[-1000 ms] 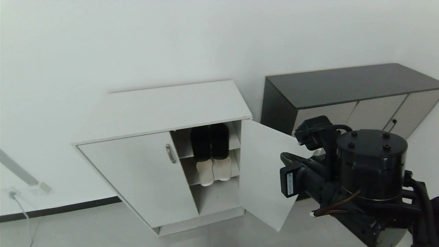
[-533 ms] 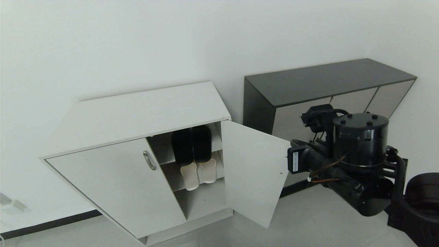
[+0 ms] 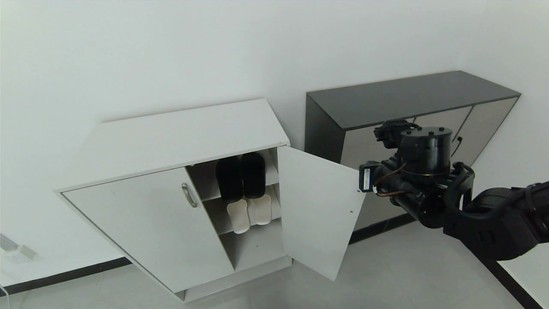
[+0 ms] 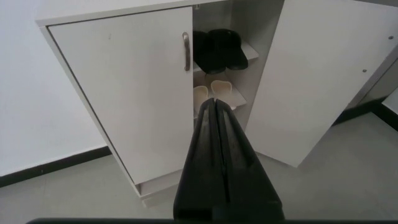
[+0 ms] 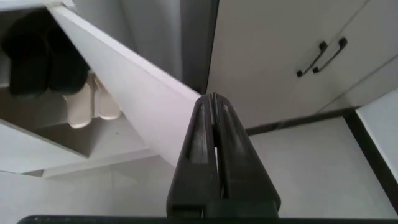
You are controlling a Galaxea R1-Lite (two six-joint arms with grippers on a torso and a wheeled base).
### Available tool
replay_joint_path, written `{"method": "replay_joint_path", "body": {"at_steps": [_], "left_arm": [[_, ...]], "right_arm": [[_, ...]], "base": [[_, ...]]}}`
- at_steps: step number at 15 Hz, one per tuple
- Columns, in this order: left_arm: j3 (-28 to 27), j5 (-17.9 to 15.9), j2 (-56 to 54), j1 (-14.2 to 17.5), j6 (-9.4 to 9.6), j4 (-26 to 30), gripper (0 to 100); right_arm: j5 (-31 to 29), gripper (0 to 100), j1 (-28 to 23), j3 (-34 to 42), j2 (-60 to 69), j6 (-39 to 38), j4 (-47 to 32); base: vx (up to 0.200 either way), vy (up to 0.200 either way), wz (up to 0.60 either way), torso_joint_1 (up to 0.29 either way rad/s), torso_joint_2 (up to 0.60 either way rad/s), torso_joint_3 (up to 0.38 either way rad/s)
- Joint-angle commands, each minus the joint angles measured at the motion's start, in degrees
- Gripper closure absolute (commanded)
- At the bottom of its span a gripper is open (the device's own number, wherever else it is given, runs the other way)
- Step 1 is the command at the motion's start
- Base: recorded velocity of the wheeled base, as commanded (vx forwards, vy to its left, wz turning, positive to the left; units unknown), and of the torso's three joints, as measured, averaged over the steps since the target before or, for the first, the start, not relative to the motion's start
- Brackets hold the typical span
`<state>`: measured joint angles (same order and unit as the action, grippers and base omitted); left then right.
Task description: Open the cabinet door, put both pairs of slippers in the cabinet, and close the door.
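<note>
White wall, grey floor. The cabinet (image 3: pixel 184 133) has two doors, and the right door (image 3: pixel 319 210) is swung open. Inside are two pairs, four slippers: black slippers (image 3: pixel 241 176) on the upper shelf, white slippers (image 3: pixel 249 210) on the shelf below. The door looks a light, stiff panel, best pushed near its free edge. The right fingers (image 5: pixel 205 124), just beside that edge, are pressed together and empty. The left fingers (image 4: pixel 205 130) are the same.

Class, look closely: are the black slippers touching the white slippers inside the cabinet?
Apart. The left wrist view shows the black slippers on a shelf above the white slippers, with a clear gap between the pairs.
</note>
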<state>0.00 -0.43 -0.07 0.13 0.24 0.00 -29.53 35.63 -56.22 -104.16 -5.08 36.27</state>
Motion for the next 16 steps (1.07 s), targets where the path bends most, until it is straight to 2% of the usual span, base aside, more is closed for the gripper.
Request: {"method": "replay_joint_path", "body": {"at_steps": [1, 8, 12, 16], "left_arm": [[0.0, 0.0, 0.1, 0.0, 0.02, 0.0, 100], [0.0, 0.0, 0.1, 0.0, 0.02, 0.0, 100], [0.0, 0.0, 0.1, 0.0, 0.02, 0.0, 100], [0.0, 0.0, 0.1, 0.0, 0.02, 0.0, 100]], "right_arm": [[0.3, 100, -2.4, -3.7, -4.2, -0.2, 0.1], [5.6, 100, -9.4, -12.9, -12.3, -0.6, 0.0], [7.6, 100, -10.2, -16.6, -14.9, -2.6, -1.3], [7.7, 100, -10.5, -17.1, -16.2, -2.7, -1.5]], "base": [[0.0, 0.0, 0.0, 0.0, 0.0, 0.0], [0.0, 0.0, 0.0, 0.0, 0.0, 0.0], [0.0, 0.0, 0.0, 0.0, 0.0, 0.0], [0.0, 0.0, 0.0, 0.0, 0.0, 0.0]]}}
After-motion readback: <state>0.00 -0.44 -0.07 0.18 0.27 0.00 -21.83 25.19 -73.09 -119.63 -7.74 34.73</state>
